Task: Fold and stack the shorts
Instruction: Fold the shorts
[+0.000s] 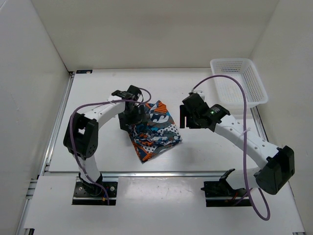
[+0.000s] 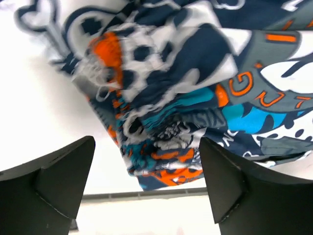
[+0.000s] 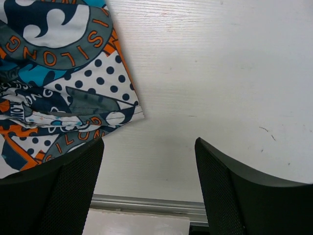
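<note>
The shorts (image 1: 154, 129), in a teal, orange, navy and white comic print, lie rumpled in a loose heap on the white table between the two arms. My left gripper (image 1: 133, 117) hovers over the heap's left edge with its fingers wide open; in the left wrist view the shorts (image 2: 186, 93) fill the upper frame and nothing sits between the jaws of the gripper (image 2: 146, 171). My right gripper (image 1: 188, 117) stands open just right of the heap. In the right wrist view the shorts (image 3: 58, 83) have a corner at upper left, and the gripper (image 3: 149, 169) has only bare table between its fingers.
A white plastic mesh basket (image 1: 240, 81) stands at the back right of the table. White walls enclose the table on three sides. A metal rail (image 1: 146, 172) runs along the table's near edge, with both arm bases just below it.
</note>
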Controlling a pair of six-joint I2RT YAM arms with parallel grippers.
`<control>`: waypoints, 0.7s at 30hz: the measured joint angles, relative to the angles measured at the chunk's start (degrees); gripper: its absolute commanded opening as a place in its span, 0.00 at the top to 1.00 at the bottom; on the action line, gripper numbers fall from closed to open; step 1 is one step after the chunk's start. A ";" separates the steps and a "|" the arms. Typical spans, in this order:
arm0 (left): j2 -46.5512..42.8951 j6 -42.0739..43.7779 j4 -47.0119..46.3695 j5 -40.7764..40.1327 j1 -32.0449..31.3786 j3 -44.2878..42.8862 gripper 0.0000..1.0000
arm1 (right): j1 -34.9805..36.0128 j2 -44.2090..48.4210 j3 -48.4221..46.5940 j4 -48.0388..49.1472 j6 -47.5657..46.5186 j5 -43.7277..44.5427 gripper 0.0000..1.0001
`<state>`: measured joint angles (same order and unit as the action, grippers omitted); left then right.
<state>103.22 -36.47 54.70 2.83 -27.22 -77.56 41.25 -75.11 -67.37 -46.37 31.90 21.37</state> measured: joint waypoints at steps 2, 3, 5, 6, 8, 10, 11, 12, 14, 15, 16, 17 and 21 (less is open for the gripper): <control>-1.22 -0.83 1.44 -1.07 0.00 -0.57 0.08 | -0.02 -1.31 0.00 0.83 -0.98 -2.03 0.44; -2.25 -1.33 2.32 -1.60 0.00 -1.38 0.17 | -0.04 -2.54 -0.02 1.55 -1.68 -3.37 0.57; -4.22 -2.19 2.69 -2.23 0.00 -3.34 0.51 | -0.04 -5.27 -0.04 3.28 -2.75 -6.64 0.85; -5.03 -2.60 2.62 -2.34 0.00 -4.48 0.62 | -0.04 -7.13 -0.13 4.22 -2.89 -8.31 0.91; -5.64 -2.47 2.25 -2.45 0.00 -6.91 0.80 | -0.04 -11.21 -0.37 6.27 -3.06 -11.37 0.98; -4.39 -2.80 1.49 -2.67 0.00 -8.87 0.90 | -0.04 -15.69 -0.44 8.61 -3.15 -14.36 0.99; -2.95 -2.60 1.14 -2.67 0.02 -9.57 0.90 | -0.04 -18.01 -0.46 9.60 -3.15 -15.67 0.99; -1.09 -2.45 0.61 -2.69 0.02 -10.12 0.90 | -0.04 -19.89 -0.46 10.49 -3.13 -16.50 0.99; 3.76 -2.34 -0.55 -2.82 0.02 -10.36 0.90 | -0.02 -23.91 -0.46 12.11 -3.10 -18.16 0.99; 6.14 -2.25 -0.72 -2.86 0.02 -10.36 0.90 | -0.02 -25.40 -0.46 12.72 -3.06 -18.58 0.99; 8.90 -2.10 -0.90 -2.86 0.02 -10.34 0.90 | -0.04 -26.91 -0.46 13.35 -2.97 -18.88 0.99; 11.10 -1.95 -1.03 -2.86 0.04 -10.34 0.90 | -0.04 -28.20 -0.46 13.81 -2.91 -19.21 0.99; 16.15 -0.83 -0.66 -2.62 0.15 -10.88 0.90 | -0.04 -29.53 -0.46 14.49 -2.71 -20.02 0.99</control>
<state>119.37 -37.30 54.04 0.21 -27.07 -88.44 41.21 -104.64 -67.83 -31.88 29.19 1.34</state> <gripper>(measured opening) 0.108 0.009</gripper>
